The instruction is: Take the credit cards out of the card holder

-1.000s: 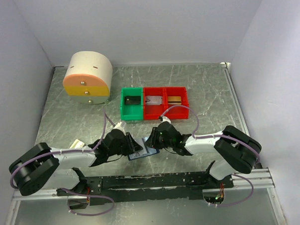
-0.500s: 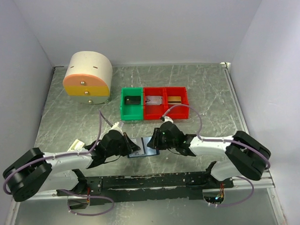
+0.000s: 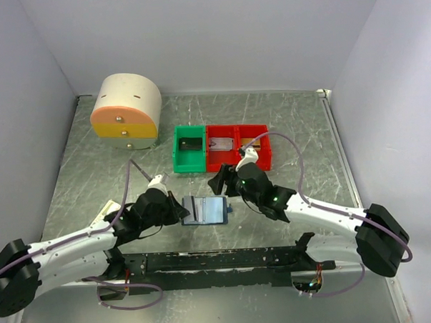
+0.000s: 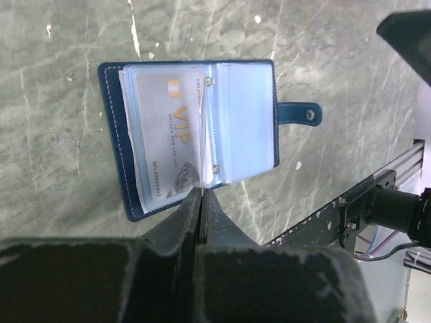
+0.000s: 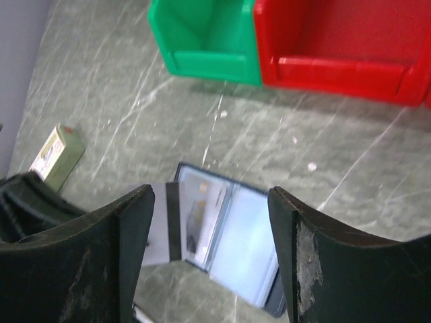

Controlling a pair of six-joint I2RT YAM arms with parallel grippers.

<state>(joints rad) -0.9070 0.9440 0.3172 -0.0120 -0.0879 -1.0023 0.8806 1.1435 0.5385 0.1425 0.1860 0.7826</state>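
Note:
The card holder (image 3: 212, 210) lies open on the table, navy outside with pale blue sleeves (image 4: 246, 121), its strap tab (image 4: 300, 113) out to one side. A pale "VIP" credit card (image 4: 168, 134) sits in one sleeve. My left gripper (image 4: 202, 192) is shut on another credit card (image 5: 156, 225), grey with a black stripe, held over the holder's edge; its own camera sees it only edge-on. My right gripper (image 5: 210, 202) hangs open above the holder (image 5: 236, 242), holding nothing. In the top view the left gripper (image 3: 180, 212) is at the holder's left and the right gripper (image 3: 221, 183) just behind it.
A green bin (image 3: 189, 150) and two red bins (image 3: 238, 146) stand behind the holder, holding flat items. A round cream drawer unit (image 3: 126, 108) is at the back left. A small cream box with a red label (image 5: 57, 153) lies just behind the left arm. A black rail (image 3: 220, 260) runs along the front edge.
The right gripper has opened, let go and risen toward the bins. The left gripper closed and drew back left with a card. The holder now lies spread open.

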